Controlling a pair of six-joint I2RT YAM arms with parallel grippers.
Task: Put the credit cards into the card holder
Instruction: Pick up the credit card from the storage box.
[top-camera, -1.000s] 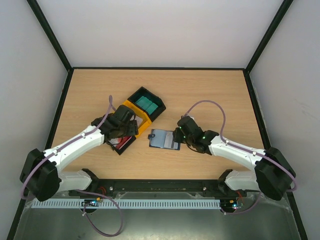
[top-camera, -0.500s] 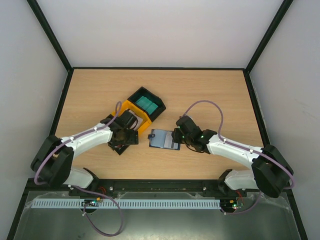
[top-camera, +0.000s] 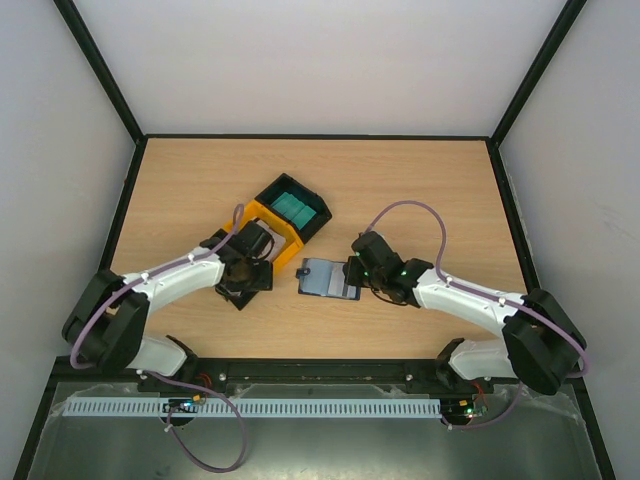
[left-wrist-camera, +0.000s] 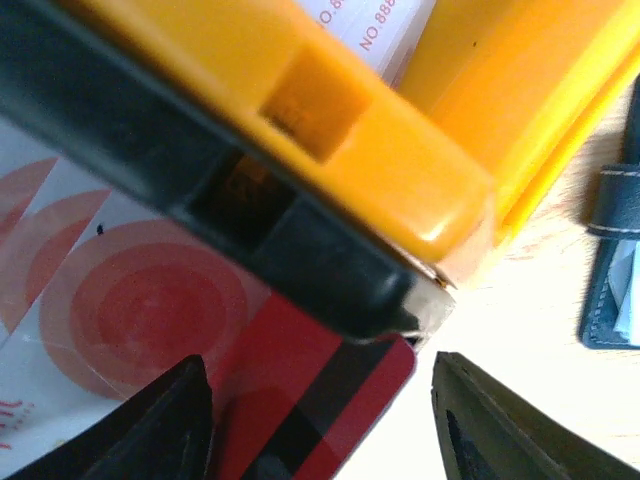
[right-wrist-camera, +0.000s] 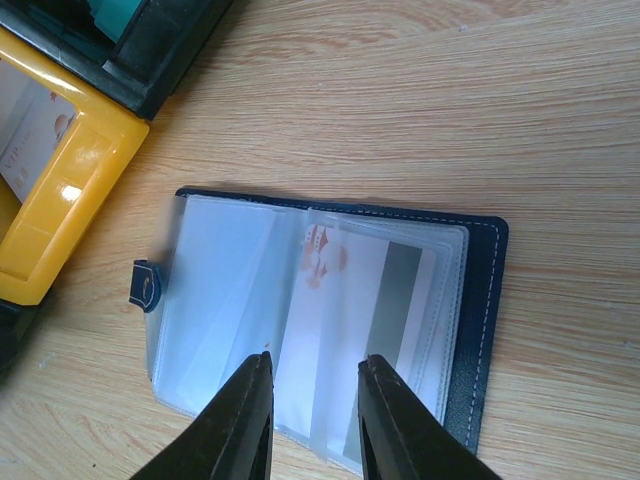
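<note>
My left gripper hangs low by a black tray. Its two dark fingers stand wide apart with nothing between them. Under the gap lies a glossy red-and-white card, flat, printed with pale red rings and crossed by a dark stripe. One rounded corner of it shows against the pale wood-grain table. Tight against the black rim sits a yellow tray of smooth moulded plastic with thick, rounded walls, and a white card with printed lettering shows inside it. My right gripper is drawn narrow, its dark fingers leaving only a slim gap. Their tips lie over the near edge of the card holder; I cannot tell whether they press on it, and I see nothing pinched between them. The holder lies opened flat on the table between my two arms, just to the right of the yellow tray. Its cover is dark navy, soft-looking, edged with a line of white stitching, and a small clasp tab juts from its far side. Inside are clear, slightly hazy plastic sleeves, stacked like pages. One of them holds a whitish card with a grey stripe and a small reddish mark.
</note>
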